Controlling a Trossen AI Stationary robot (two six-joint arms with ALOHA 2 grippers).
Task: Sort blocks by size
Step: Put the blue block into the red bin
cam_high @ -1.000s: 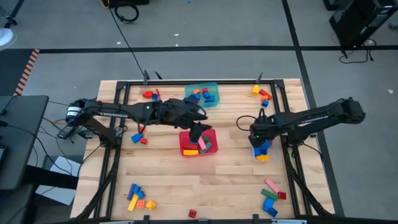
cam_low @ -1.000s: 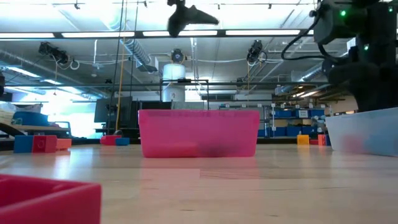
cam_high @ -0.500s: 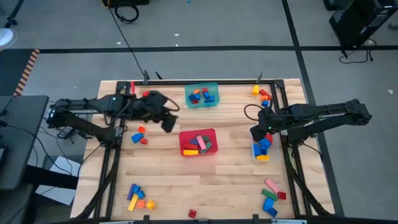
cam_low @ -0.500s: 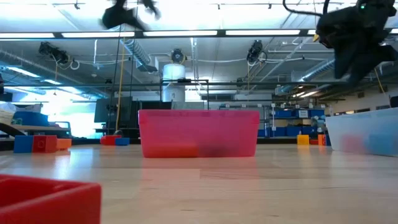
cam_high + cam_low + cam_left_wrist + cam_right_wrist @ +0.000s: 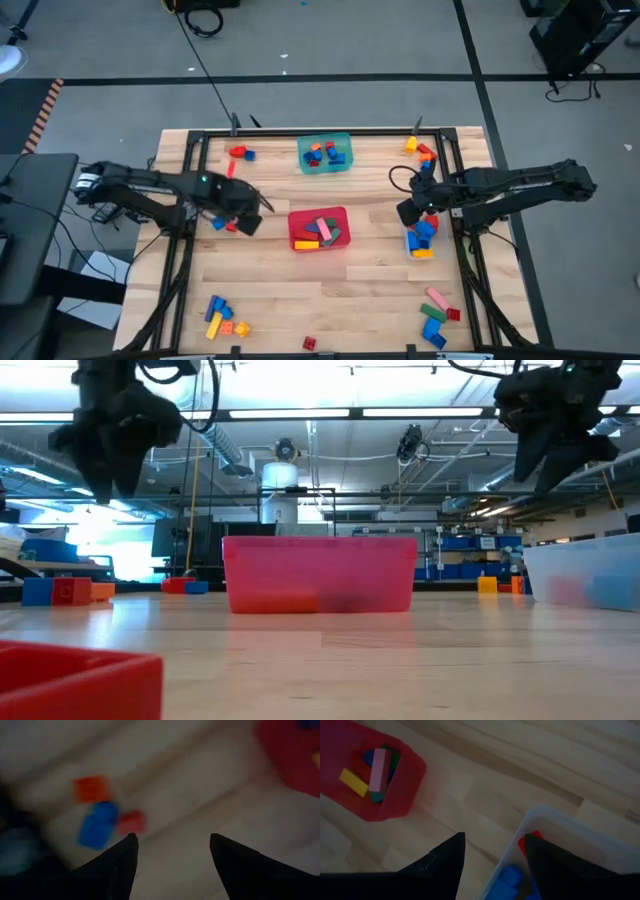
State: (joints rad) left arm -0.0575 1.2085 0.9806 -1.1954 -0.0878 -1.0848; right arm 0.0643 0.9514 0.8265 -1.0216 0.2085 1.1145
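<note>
Wooden table (image 5: pixel 300 290) carries blocks scattered around its edges: clusters at seven o'clock (image 5: pixel 222 317) and five o'clock (image 5: pixel 436 318), more inside the red tub (image 5: pixel 319 229) at centre, the teal tub (image 5: pixel 325 152) at twelve and the clear tub (image 5: pixel 421 238) at three. Left gripper (image 5: pixel 246 222) hangs at nine o'clock over loose red and blue blocks (image 5: pixel 107 810), fingers apart and empty. Right gripper (image 5: pixel 408 211) hovers beside the clear tub, fingers apart, holding nothing.

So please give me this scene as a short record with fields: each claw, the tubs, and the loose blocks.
left claw: open, empty, over the small red and blue blocks left of the red tub
right claw: open, empty, at the clear tub's edge
red tub: table centre, holds long blocks
teal tub: far edge, small blocks
clear tub: right side, blue and red blocks
loose blocks: piles at near corners
</note>
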